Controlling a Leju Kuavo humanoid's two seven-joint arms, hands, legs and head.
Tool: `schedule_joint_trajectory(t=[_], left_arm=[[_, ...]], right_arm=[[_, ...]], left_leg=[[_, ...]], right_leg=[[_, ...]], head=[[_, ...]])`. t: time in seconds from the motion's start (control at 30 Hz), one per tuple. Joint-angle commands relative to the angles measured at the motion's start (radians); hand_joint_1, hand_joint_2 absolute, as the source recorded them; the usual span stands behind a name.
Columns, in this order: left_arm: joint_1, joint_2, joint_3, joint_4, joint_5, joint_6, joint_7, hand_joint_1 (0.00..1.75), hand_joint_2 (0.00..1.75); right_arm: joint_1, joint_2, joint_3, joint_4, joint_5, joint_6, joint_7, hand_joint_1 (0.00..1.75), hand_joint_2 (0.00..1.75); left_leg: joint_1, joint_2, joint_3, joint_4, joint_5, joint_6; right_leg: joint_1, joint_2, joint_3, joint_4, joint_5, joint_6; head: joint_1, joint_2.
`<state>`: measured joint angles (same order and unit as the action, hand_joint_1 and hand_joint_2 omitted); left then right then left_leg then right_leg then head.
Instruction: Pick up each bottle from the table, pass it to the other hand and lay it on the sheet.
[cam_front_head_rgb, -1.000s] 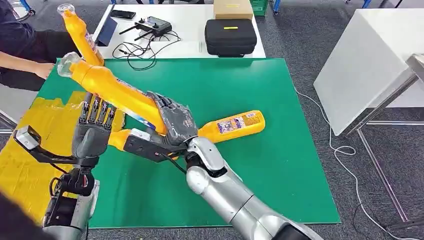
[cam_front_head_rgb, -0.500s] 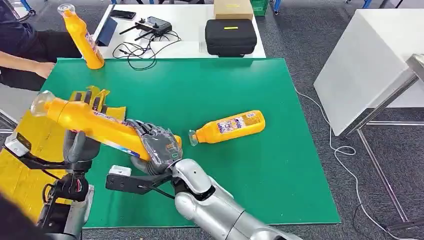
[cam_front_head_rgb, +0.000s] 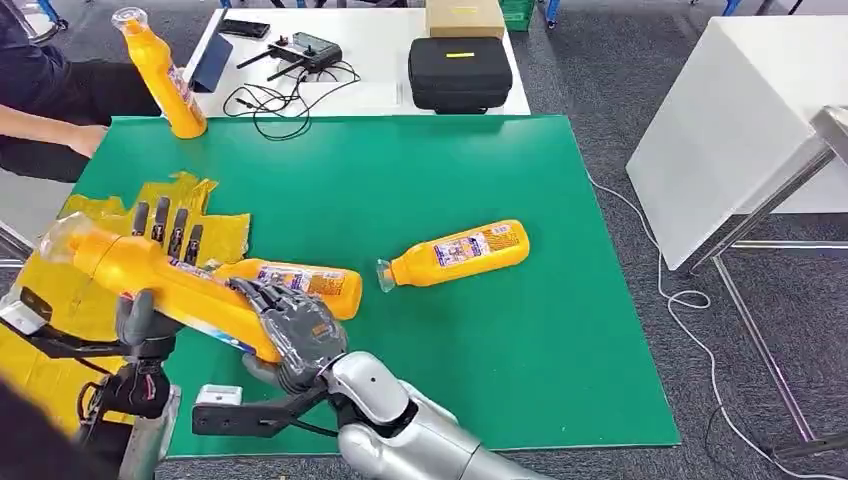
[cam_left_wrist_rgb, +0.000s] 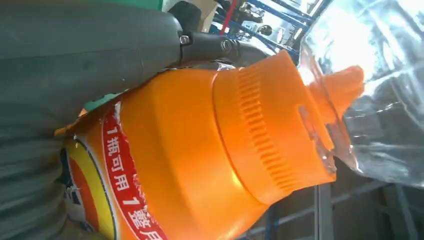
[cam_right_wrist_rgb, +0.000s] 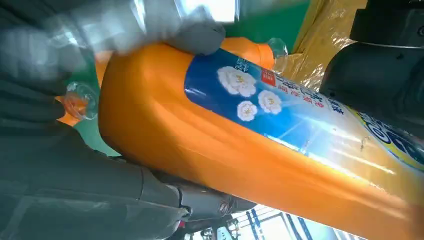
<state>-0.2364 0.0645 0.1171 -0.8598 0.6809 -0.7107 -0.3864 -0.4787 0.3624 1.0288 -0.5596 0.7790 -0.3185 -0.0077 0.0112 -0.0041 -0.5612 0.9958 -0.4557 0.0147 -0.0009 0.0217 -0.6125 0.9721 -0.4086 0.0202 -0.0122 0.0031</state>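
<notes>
The rigid, glossy, probably slippery orange bottle (cam_front_head_rgb: 165, 285) hangs above the yellow sheet (cam_front_head_rgb: 60, 300), right hand (cam_front_head_rgb: 290, 325) fingers clasping its base, left hand (cam_front_head_rgb: 150, 290) fingers wrapping it near the neck, the safest hold.

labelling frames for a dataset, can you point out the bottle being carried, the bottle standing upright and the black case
carried bottle (cam_front_head_rgb: 150, 275), head view, on its orange body near the neck.
upright bottle (cam_front_head_rgb: 165, 75), head view, mid body.
black case (cam_front_head_rgb: 460, 70), head view, middle of its lid.
</notes>
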Motion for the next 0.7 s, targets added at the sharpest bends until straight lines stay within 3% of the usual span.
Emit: schedule_joint_trajectory(t=[0.03, 0.63, 0.67, 0.7], left_arm=[[-0.092, 0.011, -0.003, 0.084, 0.000, 0.014, 0.010, 0.00, 1.75], [-0.072, 0.019, 0.003, 0.062, -0.006, 0.022, 0.012, 0.00, 1.75], [-0.072, 0.020, 0.003, 0.061, -0.006, 0.022, 0.012, 1.54, 1.75], [-0.072, 0.020, 0.005, 0.061, -0.005, 0.017, 0.013, 1.75, 1.75]], right_arm=[[0.051, -0.013, 0.152, 0.011, 0.012, 0.017, -0.027, 1.75, 1.75], [0.059, -0.013, 0.129, 0.008, 0.027, 0.009, -0.011, 1.75, 1.75], [0.061, -0.013, 0.129, 0.009, 0.029, 0.006, -0.010, 1.75, 1.75], [0.065, -0.013, 0.124, 0.010, 0.034, 0.006, -0.006, 1.75, 1.75]], left_leg=[[0.001, -0.005, 0.005, -0.002, -0.001, 0.000], [0.001, -0.004, 0.005, -0.002, -0.001, 0.000], [0.001, -0.004, 0.004, -0.002, -0.001, 0.000], [0.001, -0.004, 0.006, -0.002, -0.001, 0.000]], right_leg=[[0.001, -0.007, 0.007, -0.001, -0.003, 0.000], [0.001, -0.006, 0.007, -0.002, -0.002, 0.000], [0.001, -0.005, 0.005, -0.002, -0.002, 0.000], [0.002, -0.006, 0.008, -0.002, -0.003, 0.000]], head=[[0.000, 0.000], [0.000, 0.000], [0.000, 0.000], [0.000, 0.000]])
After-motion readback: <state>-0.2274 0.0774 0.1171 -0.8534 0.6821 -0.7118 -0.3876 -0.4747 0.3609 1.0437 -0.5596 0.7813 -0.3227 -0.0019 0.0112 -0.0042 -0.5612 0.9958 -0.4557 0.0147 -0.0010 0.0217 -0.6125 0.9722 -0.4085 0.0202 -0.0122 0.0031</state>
